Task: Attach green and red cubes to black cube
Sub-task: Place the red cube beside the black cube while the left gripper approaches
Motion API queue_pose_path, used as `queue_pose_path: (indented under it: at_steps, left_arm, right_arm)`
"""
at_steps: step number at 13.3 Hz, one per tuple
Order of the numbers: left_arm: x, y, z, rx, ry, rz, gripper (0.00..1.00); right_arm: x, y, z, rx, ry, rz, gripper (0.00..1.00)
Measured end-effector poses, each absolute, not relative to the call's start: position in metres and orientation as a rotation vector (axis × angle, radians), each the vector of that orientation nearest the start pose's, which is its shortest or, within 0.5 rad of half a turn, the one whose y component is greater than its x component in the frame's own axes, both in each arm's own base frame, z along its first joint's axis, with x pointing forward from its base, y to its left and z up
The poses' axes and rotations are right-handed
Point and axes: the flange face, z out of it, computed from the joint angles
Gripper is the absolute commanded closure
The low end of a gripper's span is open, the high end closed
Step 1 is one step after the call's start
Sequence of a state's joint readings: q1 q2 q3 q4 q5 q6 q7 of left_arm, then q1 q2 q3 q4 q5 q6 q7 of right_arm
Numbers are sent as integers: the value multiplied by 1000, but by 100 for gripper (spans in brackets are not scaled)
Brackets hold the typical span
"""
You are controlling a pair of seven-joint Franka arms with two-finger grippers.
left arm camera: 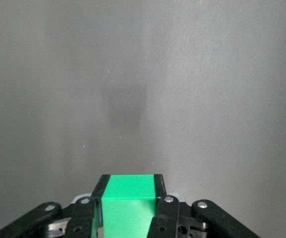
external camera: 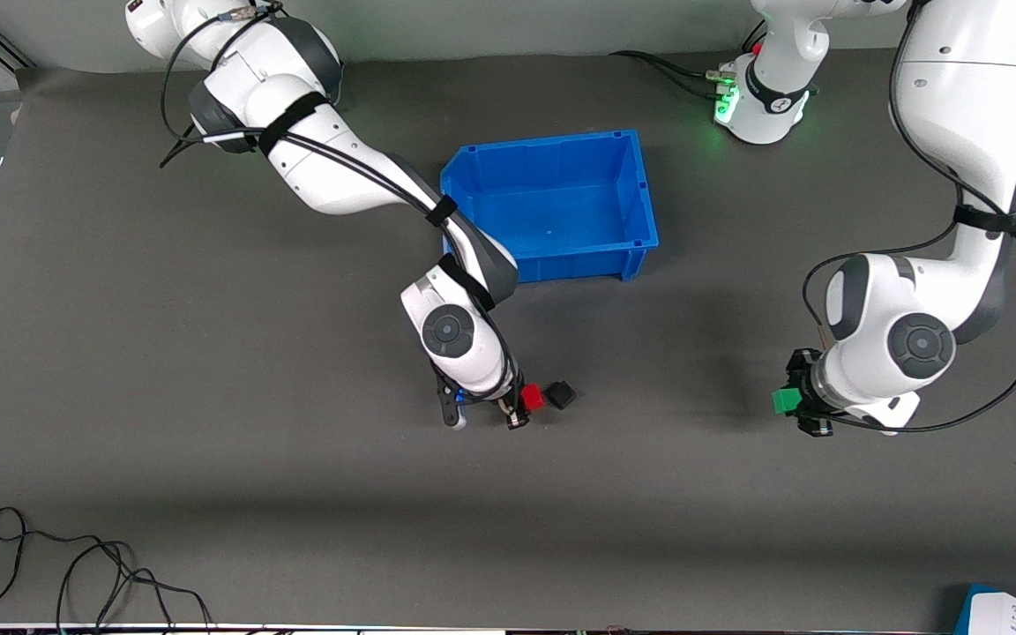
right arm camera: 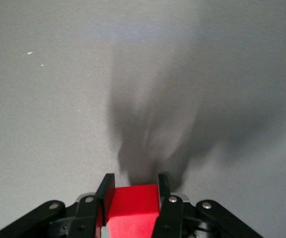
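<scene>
My right gripper (external camera: 526, 404) is shut on the red cube (external camera: 532, 397), over the table's middle, nearer the front camera than the blue bin. The black cube (external camera: 562, 394) touches the red cube's side toward the left arm's end. I cannot tell whether it rests on the table. In the right wrist view the red cube (right arm camera: 132, 208) sits between the fingers (right arm camera: 105, 191), and the black cube is hidden. My left gripper (external camera: 795, 404) is shut on the green cube (external camera: 786, 401), above the table at the left arm's end. The left wrist view shows the green cube (left arm camera: 128, 203) clamped between the fingers (left arm camera: 159, 184).
An empty blue bin (external camera: 630, 190) stands in the middle of the table, farther from the front camera than the cubes. Loose black cables (external camera: 76, 573) lie at the near edge toward the right arm's end. A blue-and-white object (external camera: 1015, 613) sits at the near corner toward the left arm's end.
</scene>
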State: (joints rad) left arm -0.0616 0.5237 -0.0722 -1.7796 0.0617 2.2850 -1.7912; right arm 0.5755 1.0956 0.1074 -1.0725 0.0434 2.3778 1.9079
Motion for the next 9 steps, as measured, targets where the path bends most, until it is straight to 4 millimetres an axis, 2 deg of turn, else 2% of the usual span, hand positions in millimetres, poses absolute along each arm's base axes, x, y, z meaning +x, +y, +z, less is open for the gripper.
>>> queue_pose_path:
  at_steps: [5, 9]
  left_arm:
    - [645, -114, 259, 2210, 2263, -22, 100]
    - [634, -159, 259, 2193, 2269, -74, 100]
  right_arm:
    - [639, 477, 167, -2211, 1736, 39, 84]
    - [642, 481, 164, -2180, 1751, 48, 84]
